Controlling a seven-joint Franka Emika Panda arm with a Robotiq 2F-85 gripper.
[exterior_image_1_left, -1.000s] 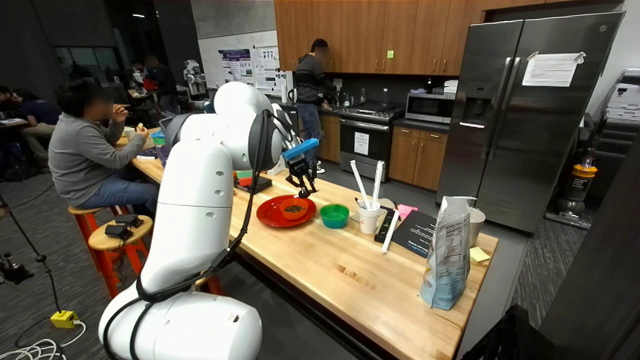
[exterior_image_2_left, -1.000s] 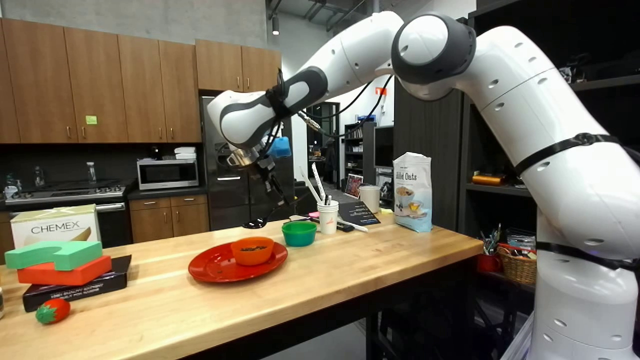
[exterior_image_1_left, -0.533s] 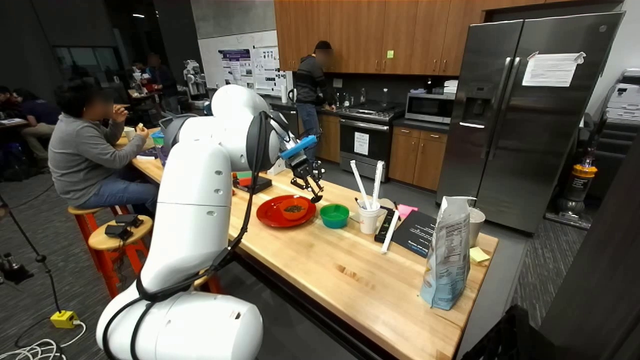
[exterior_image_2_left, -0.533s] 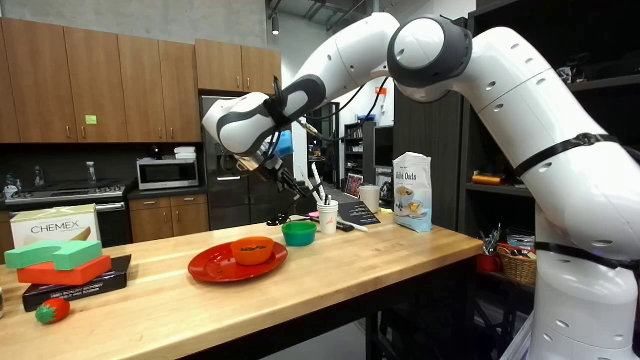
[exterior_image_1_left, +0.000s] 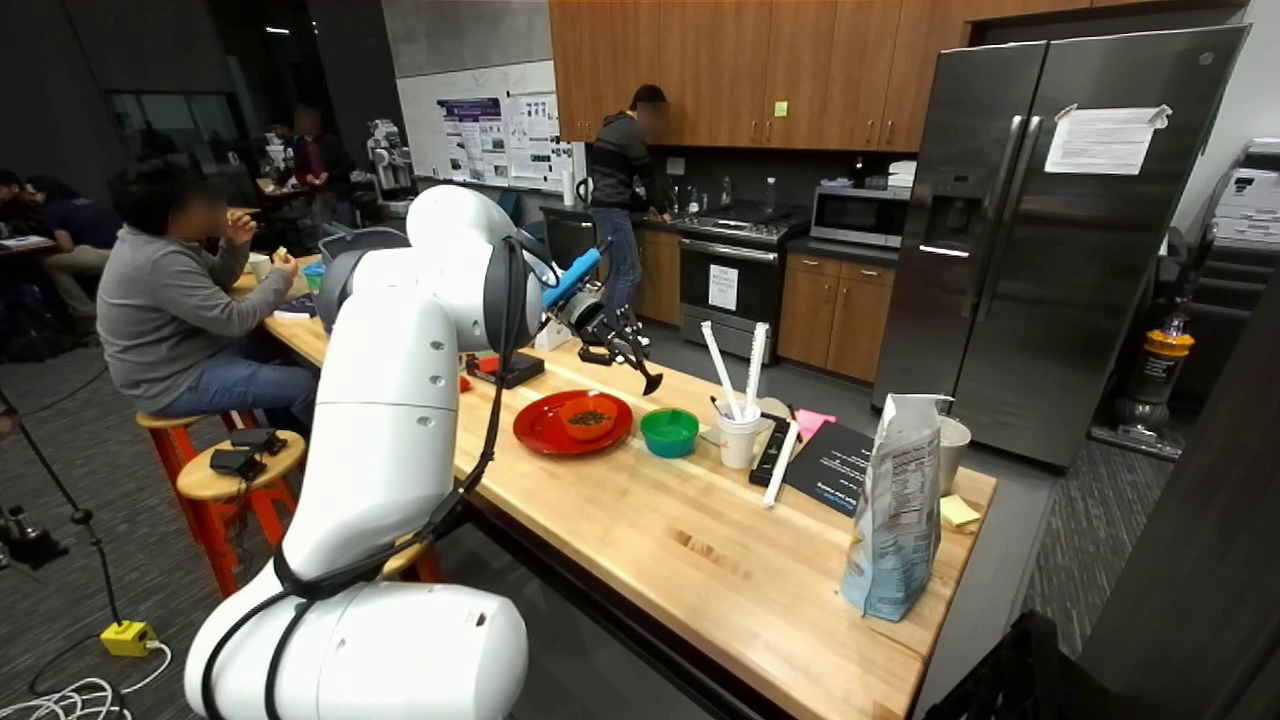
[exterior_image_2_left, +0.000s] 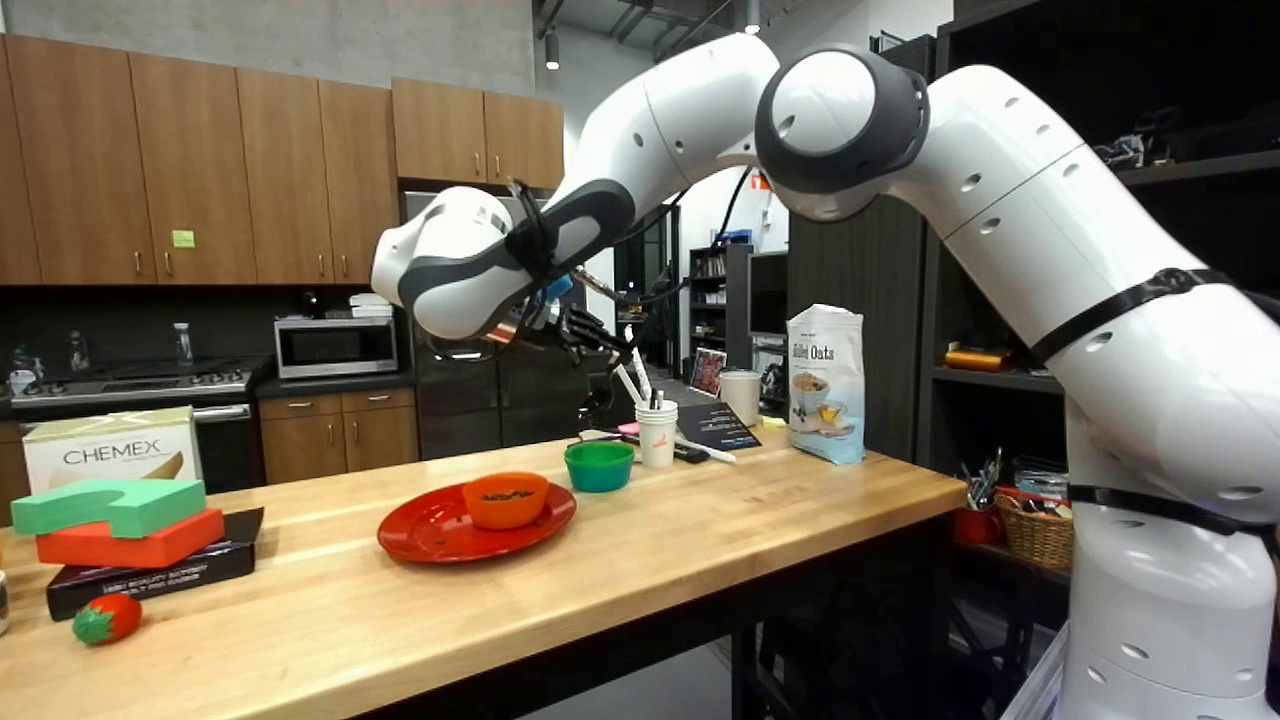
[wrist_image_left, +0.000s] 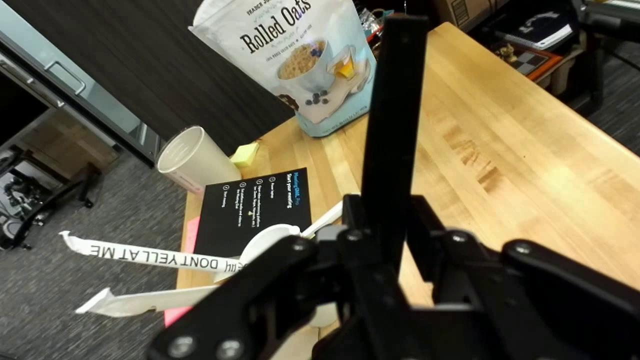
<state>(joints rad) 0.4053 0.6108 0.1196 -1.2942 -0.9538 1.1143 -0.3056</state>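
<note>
My gripper is shut on the long black handle of a utensil, which rises between the fingers in the wrist view. In both exterior views the gripper is tilted above the table. The utensil's dark rounded head hangs below it, apart from the tabletop; whether it carries anything, I cannot tell. Closest to the head is a green bowl, whose inside is mostly hidden. Beside that, an orange bowl with small dark bits rests on a red plate.
A white cup with wrapped straws stands beside the green bowl. Farther along are a black card, a beige cup and a rolled oats bag. Foam blocks lie on a black box. A person sits at the table.
The utensil's head has swung from beside the plate towards the straw cup and risen. The gripper has tilted and the arm has drawn back, still gripping the utensil. Bowls and plate have stayed put.
</note>
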